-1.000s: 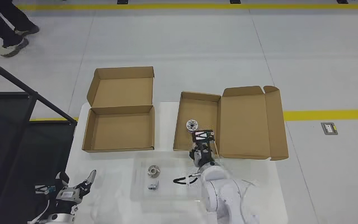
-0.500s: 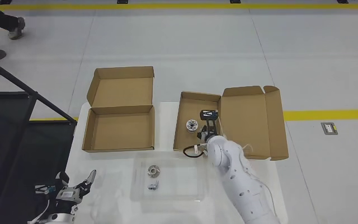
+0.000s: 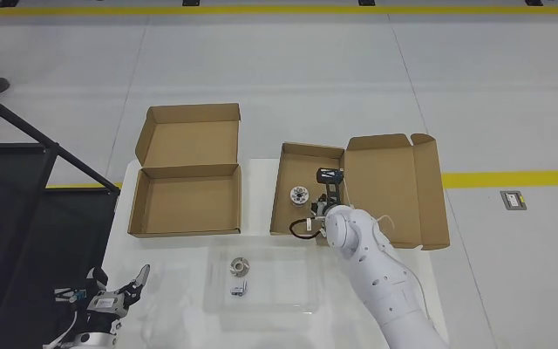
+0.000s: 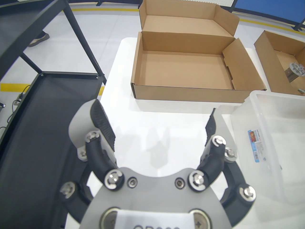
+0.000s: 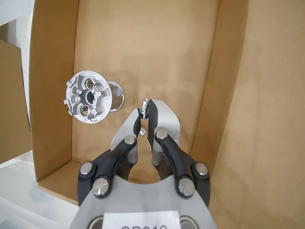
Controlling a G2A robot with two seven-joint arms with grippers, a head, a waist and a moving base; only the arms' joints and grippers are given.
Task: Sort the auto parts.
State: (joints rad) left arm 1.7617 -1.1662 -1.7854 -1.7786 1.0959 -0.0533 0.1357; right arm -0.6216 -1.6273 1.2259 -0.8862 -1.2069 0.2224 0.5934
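Our left gripper [image 4: 153, 110] hangs over the near left corner of the white table [image 4: 147, 120], jaws spread wide with nothing between the ribbed pads [image 4: 103, 122]. We see it beside the black rack [image 4: 35, 125], well apart from every part.

Beyond it stands the left cardboard box [image 4: 188, 94], lid flap folded back, its floor bare. Next over, near the table's front edge, sits the clear plastic bin [image 3: 261, 307]; inside it we make out a round flanged part [image 3: 238, 263] and, just nearer us, a smaller metal piece [image 3: 237, 289], the two close but apart.

Further right is the right cardboard box [image 5: 52, 72], its lid lying open flat to the right. A flanged hub [image 5: 87, 96] stands upright on the box floor, close to the left wall. Our right gripper [image 5: 144, 116] hovers inside this box, beside the hub and not touching it. Its fingers are nearly closed, pinching a small bolt [image 5: 144, 107] at the tips, with the threaded end poking out past them. The bolt is held above the box floor, near the right wall.
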